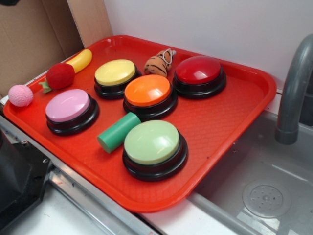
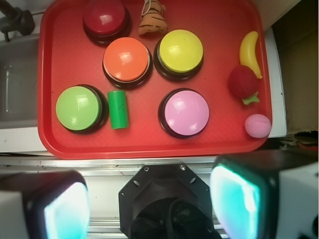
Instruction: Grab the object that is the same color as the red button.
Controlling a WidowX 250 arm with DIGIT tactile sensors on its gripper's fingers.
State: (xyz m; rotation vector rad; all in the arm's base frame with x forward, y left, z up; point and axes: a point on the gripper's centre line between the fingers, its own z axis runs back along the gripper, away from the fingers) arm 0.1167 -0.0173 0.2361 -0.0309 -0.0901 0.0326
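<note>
The object, a small fuzzy red plush ball with green leaves (image 1: 59,76) (image 2: 243,82), lies at the tray's left side in the exterior view, between a yellow banana and the pink ball. The red button (image 1: 198,71) (image 2: 104,17) stands at the tray's far corner on a black base. My gripper (image 2: 149,201) is open and holds nothing, its two teal-padded fingers (image 2: 234,199) wide apart, high above the robot's black base in the wrist view, short of the tray's near rim. The gripper does not show in the exterior view.
On the red tray (image 1: 234,105) stand yellow (image 1: 115,73), orange (image 1: 147,91), pink (image 1: 68,105) and green (image 1: 151,142) buttons, with a green cylinder (image 1: 117,131), a striped plush toy (image 1: 158,63), a banana (image 1: 81,60). A pale pink ball (image 1: 20,95) sits at the rim. A sink with a faucet (image 1: 293,88) lies beside.
</note>
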